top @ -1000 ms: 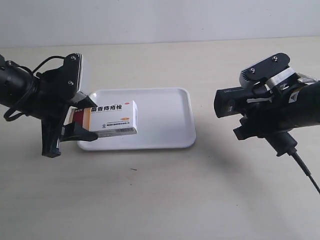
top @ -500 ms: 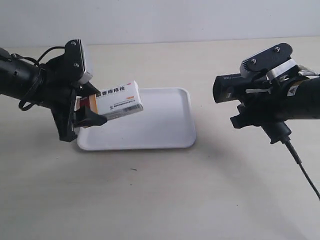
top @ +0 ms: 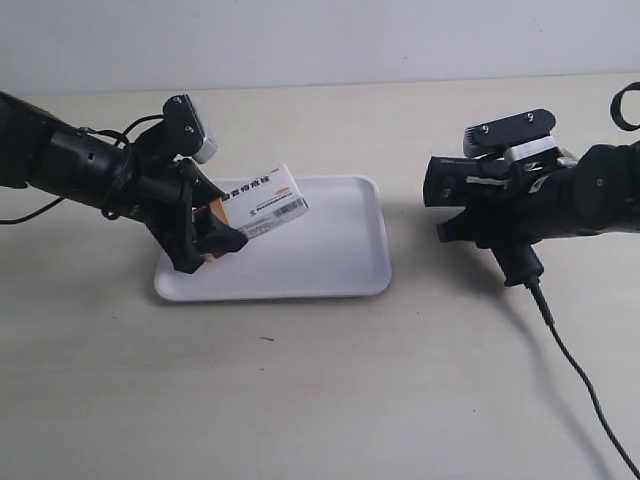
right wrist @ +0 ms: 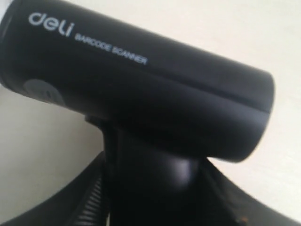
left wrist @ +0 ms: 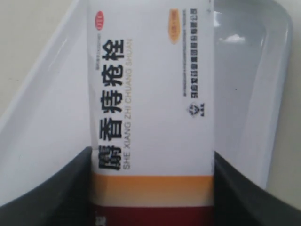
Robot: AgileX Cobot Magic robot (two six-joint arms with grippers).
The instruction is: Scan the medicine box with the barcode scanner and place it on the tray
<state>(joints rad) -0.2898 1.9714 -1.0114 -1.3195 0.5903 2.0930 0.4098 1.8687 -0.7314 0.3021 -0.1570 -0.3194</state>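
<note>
The white medicine box [top: 262,200] with its dark red and tan end hangs tilted above the white tray [top: 340,250]. My left gripper [top: 212,225] is shut on that banded end. In the left wrist view the box [left wrist: 150,94] fills the middle, black fingers [left wrist: 61,188] press both its sides, and the tray [left wrist: 249,84] lies underneath. At the exterior view's right, my right gripper [top: 505,215] is shut on the handle of the black barcode scanner [top: 462,180], whose head points toward the box. The right wrist view shows the scanner [right wrist: 141,80] close up, its handle between the fingers [right wrist: 80,197].
The scanner's thin black cable [top: 575,370] trails down over the tan table toward the near right corner. A pale wall [top: 320,40] runs behind the table. A tiny dark speck [top: 265,340] lies on the table in front of the tray.
The left arm has swung the box down and tilted it, turning its barcode side toward the scanner. The right arm has shifted slightly left and lowered the scanner's handle end.
</note>
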